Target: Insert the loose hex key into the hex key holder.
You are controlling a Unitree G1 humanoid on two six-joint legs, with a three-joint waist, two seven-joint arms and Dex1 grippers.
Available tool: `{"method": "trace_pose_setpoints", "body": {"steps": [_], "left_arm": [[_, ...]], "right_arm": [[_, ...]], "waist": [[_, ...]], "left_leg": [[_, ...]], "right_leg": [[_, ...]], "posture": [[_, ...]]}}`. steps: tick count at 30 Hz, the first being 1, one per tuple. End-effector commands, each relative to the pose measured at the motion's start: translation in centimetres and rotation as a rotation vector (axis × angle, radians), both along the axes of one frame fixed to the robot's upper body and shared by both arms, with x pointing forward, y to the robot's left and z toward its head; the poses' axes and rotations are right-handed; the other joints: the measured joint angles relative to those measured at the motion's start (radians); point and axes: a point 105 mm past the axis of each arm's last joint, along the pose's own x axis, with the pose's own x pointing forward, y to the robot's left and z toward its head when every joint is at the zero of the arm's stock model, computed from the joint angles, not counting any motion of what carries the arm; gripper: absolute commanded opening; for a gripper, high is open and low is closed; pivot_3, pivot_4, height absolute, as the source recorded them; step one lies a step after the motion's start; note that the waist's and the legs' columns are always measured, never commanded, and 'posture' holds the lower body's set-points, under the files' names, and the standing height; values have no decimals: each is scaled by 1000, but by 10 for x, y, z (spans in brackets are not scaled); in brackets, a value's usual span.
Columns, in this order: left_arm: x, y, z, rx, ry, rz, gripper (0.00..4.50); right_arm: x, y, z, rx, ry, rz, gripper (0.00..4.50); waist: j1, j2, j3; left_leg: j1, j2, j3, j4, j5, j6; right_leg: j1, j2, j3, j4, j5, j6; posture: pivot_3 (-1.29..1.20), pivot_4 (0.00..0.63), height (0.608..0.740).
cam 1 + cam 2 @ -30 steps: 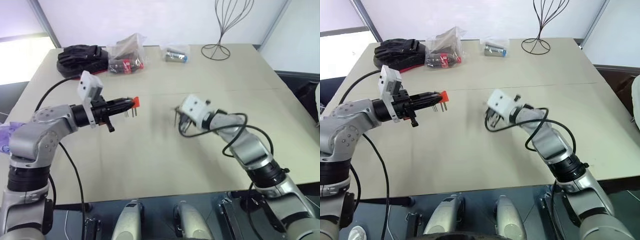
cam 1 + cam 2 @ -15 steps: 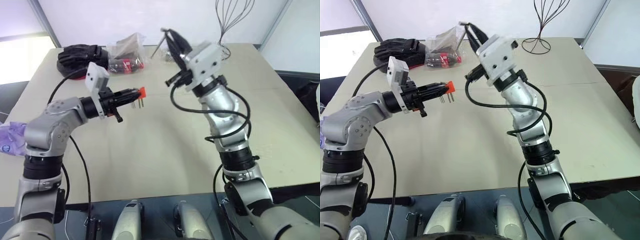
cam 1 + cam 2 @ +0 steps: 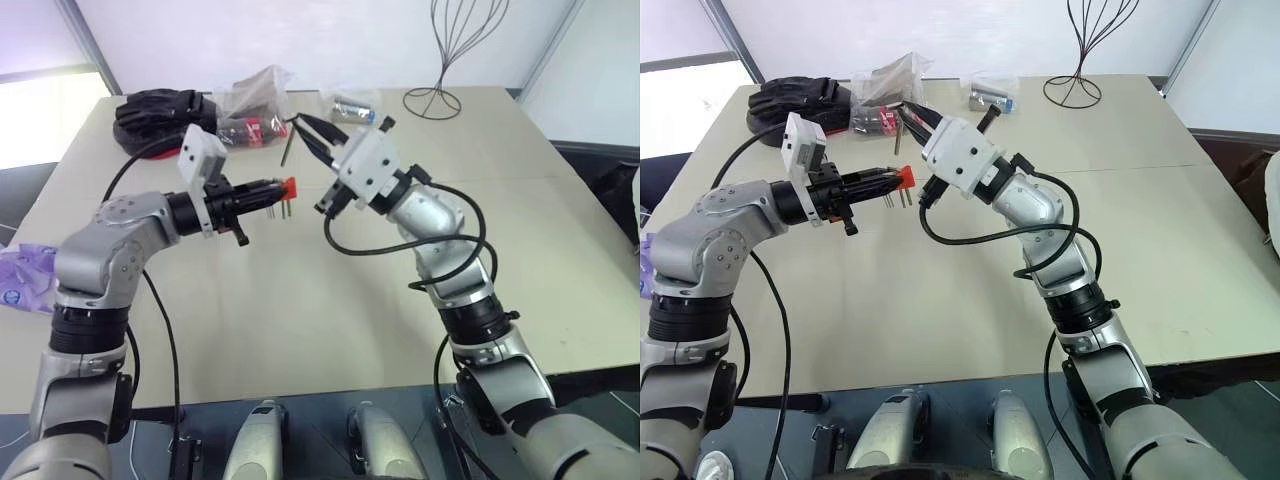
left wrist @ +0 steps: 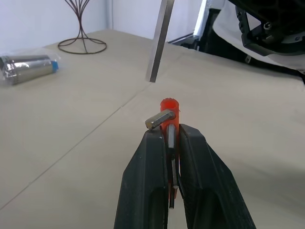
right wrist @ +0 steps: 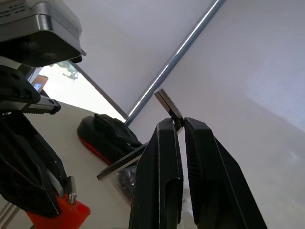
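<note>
Left wrist view: loose hex key (image 4: 160, 40) hangs upright just above hex key holder (image 4: 168, 110), tip apart. Left gripper (image 3: 272, 189) jaws clamp the holder; right gripper (image 3: 304, 135) jaws pinch the key.

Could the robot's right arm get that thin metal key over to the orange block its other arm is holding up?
Probably yes. The right gripper holds the loose hex key in the air just above and beside the hex key holder in the left gripper, with only open air between.
</note>
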Motion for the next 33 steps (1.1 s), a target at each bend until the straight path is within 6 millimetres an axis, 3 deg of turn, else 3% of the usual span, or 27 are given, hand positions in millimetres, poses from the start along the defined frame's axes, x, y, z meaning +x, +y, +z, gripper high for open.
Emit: {"method": "trace_pose_setpoints", "body": {"steps": [1, 15, 33], "left_arm": [[-3, 1, 12, 11, -63, -6, 0], [-1, 6, 8, 30, -61, 5, 0], [-2, 2, 10, 17, -68, -1, 0]], "right_arm": [[-8, 1, 12, -15, -53, 19, 23], [-12, -13, 20, -66, -70, 7, 23], [-14, -5, 11, -77, -24, 39, 23]], "waist": [[0, 0, 0], [1, 0, 0], [1, 0, 0]], "left_leg": [[0, 0, 0, 0, 0, 0], [0, 0, 0, 0, 0, 0], [0, 0, 0, 0, 0, 0]], "right_leg": [[0, 0, 0, 0, 0, 0], [0, 0, 0, 0, 0, 0], [0, 0, 0, 0, 0, 0]], "posture": [[0, 150, 740], [0, 150, 740], [0, 150, 740]]}}
